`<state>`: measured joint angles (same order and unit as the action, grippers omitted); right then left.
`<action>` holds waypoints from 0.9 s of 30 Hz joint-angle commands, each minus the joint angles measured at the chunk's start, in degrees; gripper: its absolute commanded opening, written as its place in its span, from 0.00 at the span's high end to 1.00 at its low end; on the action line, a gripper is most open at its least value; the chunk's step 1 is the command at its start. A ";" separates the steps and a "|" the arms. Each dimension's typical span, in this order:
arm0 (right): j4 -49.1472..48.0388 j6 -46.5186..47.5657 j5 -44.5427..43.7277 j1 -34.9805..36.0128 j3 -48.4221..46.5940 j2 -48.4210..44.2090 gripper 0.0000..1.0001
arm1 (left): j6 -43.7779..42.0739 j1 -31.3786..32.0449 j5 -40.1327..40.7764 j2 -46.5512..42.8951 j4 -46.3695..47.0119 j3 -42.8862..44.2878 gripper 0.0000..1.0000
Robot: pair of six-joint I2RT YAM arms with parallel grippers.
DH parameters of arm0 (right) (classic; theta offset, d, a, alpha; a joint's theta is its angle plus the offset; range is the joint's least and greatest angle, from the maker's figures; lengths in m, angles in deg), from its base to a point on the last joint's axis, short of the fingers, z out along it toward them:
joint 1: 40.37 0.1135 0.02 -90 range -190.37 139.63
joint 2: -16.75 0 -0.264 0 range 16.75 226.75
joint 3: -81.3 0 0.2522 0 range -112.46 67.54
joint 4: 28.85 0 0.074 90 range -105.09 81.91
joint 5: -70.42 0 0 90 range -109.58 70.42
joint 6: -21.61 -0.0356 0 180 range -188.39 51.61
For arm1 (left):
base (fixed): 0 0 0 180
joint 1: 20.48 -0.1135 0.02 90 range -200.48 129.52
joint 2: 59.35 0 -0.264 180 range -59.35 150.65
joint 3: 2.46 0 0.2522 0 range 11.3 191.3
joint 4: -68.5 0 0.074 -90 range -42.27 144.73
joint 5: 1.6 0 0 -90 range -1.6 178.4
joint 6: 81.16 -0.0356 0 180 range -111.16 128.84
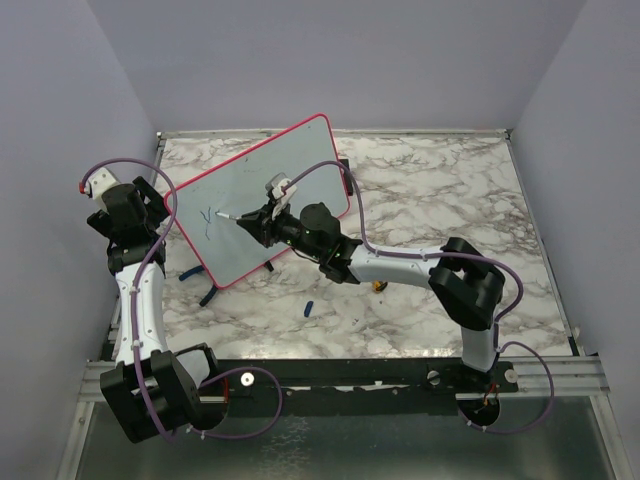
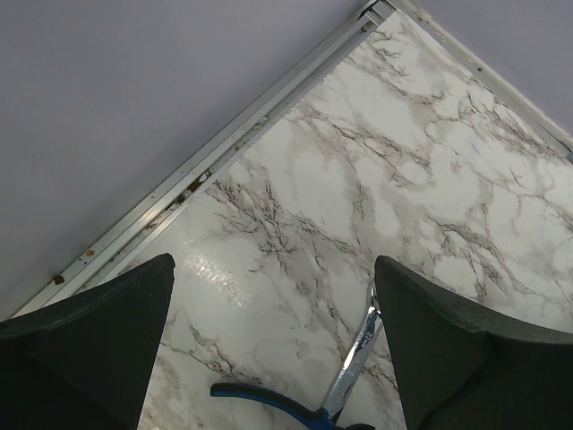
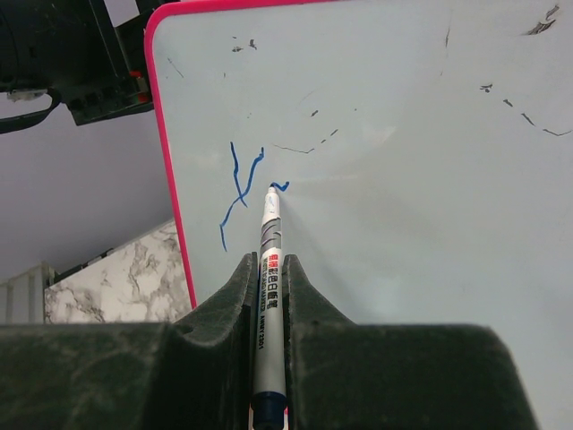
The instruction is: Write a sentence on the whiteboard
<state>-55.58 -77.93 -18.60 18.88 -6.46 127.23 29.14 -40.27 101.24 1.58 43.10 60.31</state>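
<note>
We count one whiteboard (image 1: 290, 160), one marker (image 3: 269, 228), two grippers and no sentence, just a blue "y" and a short stroke beside it, near the whiteboard's pink edge. The right gripper (image 3: 269, 264) is clamped narrow on the marker, whose tip touches the whiteboard at that short stroke. The left gripper (image 2: 273, 269) stands wide and holds nothing.

Only the top view shows the whole whiteboard, tilted on the marble table (image 1: 430, 190), with one small blue piece (image 1: 309, 306) lying near its lower edge. Only the right wrist view makes the strokes readable. The left wrist view shows no whiteboard, only table, walls and one blue-handled tool (image 2: 260, 399).
</note>
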 commanded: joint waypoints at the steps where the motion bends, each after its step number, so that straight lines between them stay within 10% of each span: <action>1: 0.71 -0.41 1.20 -0.18 0.04 1.15 0.99 | -0.69 -0.25 -1.33 -0.46 1.18 -0.67 0.06; 27: 0.59 0.94 -6.00 -0.18 2.57 -0.42 0.99 | -0.61 -0.27 -1.50 -0.46 1.34 -0.59 0.06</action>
<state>-55.25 -78.79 -19.81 18.88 -4.49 127.23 29.14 -40.30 101.24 1.58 43.12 60.31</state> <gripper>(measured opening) 0.115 0.935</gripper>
